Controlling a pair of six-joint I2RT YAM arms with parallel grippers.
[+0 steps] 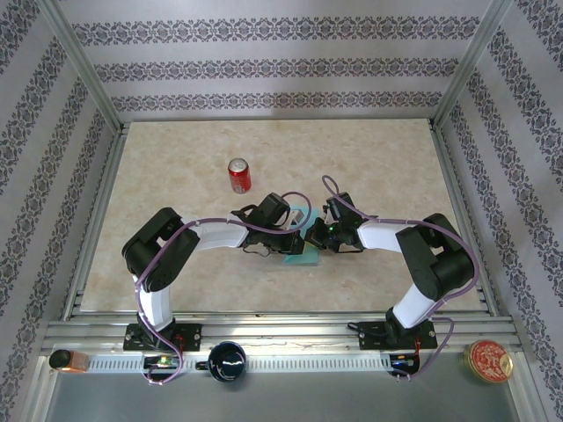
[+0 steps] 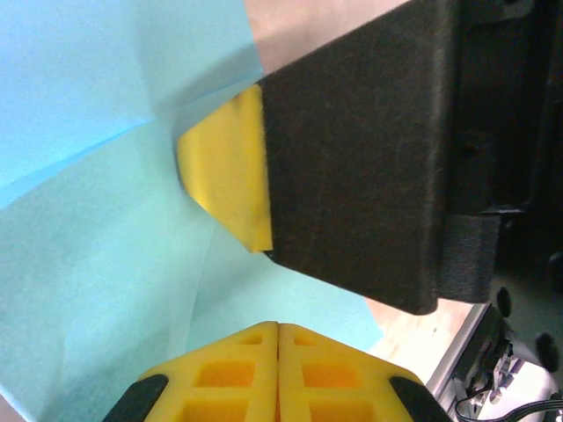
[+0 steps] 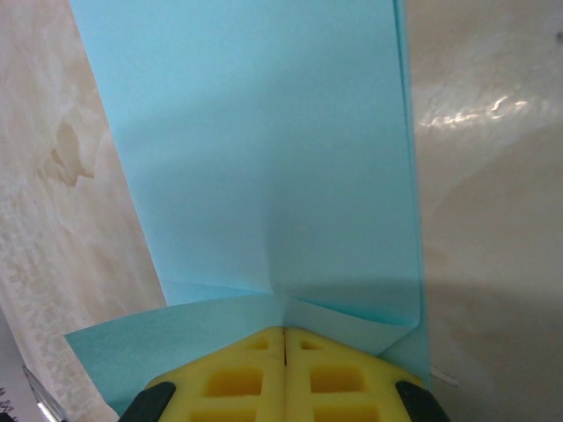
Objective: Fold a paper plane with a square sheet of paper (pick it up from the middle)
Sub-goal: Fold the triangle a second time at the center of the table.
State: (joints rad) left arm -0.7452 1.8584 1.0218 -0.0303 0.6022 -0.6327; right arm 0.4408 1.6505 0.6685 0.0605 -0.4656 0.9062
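The thin turquoise-blue sheet of paper (image 1: 302, 256) lies partly folded on the beige marbled tabletop (image 1: 176, 167), a little nearer the arm bases than the tabletop's middle. Both arms reach inward over it from either side, so the top camera sees little of it past the wrists.

The left claw (image 2: 279, 329) is clenched. Its two yellow fingertips meet along a fine seam with no gap, right at the paper's surface. Whether a layer is nipped between them I cannot tell.

The right claw (image 3: 284, 332) is clenched as well, its fingertips tight together about midway along the sheet. From its wrist camera the paper stretches away as a long flat panel whose right edge looks doubled over in a straight fold. A smaller flap crosses just in front of the fingertips, and its crease lines run together at the claw's tip. Whether this claw pinches the flap or only bears on it cannot be told.

In the left wrist view one yellow pad (image 2: 224, 180) of the right claw, set in its black housing, touches the sheet where several creases meet — close ahead of the left claw's tips.

A red cylindrical soda can (image 1: 239, 176) stands upright on the tabletop beyond the left arm, apart from the sheet. On the rail in front of the arm bases sit a dark blue cup (image 1: 227, 361) and, at the right end, a round red-and-gold tin lid (image 1: 488, 360).
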